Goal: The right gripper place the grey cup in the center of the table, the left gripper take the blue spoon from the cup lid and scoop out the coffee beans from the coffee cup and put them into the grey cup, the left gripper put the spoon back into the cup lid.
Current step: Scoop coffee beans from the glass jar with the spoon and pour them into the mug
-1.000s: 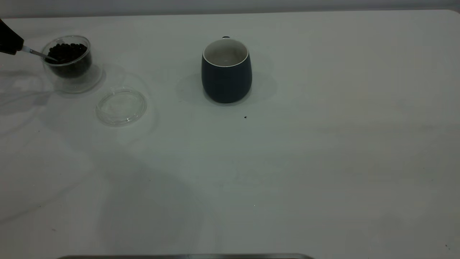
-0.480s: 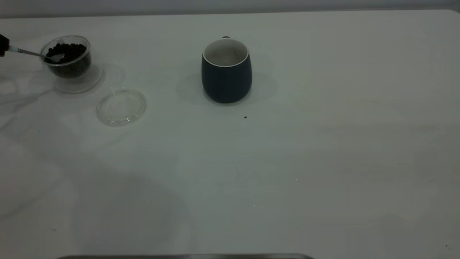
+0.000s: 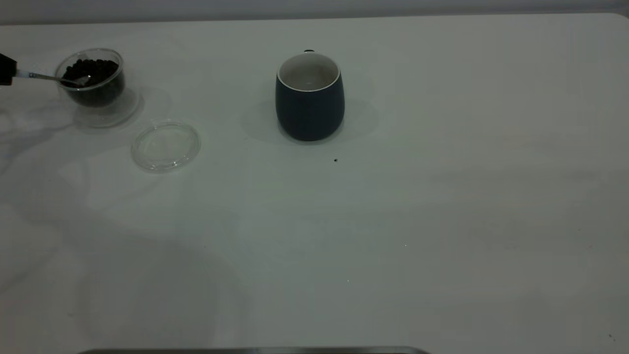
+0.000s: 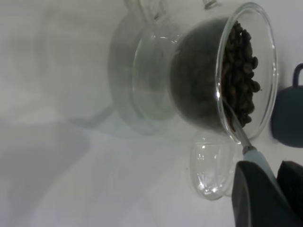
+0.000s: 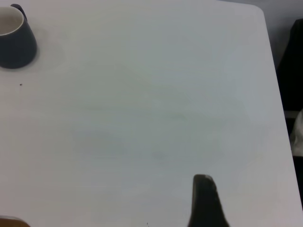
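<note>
— Where do we have the blue spoon?
— At ten o'clock on the tabletop, left claw clamped on its handle, bowl among the coffee beans in the coffee cup.
— Light, stiff, slippery; beans roll, so we keep it level.

A pale grey wall is seen behind the far edge of the white tabletop. A dark metallic strip is seen along the tabletop's near edge. Soft broad shadows are cast across the tabletop's near left part.
</note>
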You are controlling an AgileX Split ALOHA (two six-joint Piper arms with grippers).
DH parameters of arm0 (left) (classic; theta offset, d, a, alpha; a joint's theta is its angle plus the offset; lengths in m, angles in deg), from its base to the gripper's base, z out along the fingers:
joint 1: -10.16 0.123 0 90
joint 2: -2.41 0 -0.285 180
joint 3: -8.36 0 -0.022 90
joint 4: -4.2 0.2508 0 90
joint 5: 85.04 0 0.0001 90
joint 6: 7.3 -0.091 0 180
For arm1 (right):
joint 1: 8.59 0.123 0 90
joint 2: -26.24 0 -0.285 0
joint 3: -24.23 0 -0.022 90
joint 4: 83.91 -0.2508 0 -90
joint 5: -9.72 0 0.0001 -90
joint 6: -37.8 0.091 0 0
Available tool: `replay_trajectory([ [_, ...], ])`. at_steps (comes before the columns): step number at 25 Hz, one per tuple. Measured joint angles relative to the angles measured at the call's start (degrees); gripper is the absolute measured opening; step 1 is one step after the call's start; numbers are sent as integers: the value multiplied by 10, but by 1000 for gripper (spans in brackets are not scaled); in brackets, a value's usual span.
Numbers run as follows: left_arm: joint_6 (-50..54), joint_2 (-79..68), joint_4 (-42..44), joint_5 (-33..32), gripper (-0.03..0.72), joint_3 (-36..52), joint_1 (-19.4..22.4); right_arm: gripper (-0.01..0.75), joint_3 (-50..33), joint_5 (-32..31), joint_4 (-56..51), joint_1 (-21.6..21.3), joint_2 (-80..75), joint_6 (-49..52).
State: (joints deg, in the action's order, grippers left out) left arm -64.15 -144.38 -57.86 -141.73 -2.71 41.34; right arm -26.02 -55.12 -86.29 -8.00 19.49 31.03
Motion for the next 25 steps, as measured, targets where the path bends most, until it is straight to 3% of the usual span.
replay_trajectory([
  [8, 0, -6, -33, -42, 123, -1, 33, 462, 0, 0, 0, 0, 0, 0],
  [25, -22, -74, -115, -58, 123, -2, 34, 462, 0, 0, 0, 0, 0, 0],
])
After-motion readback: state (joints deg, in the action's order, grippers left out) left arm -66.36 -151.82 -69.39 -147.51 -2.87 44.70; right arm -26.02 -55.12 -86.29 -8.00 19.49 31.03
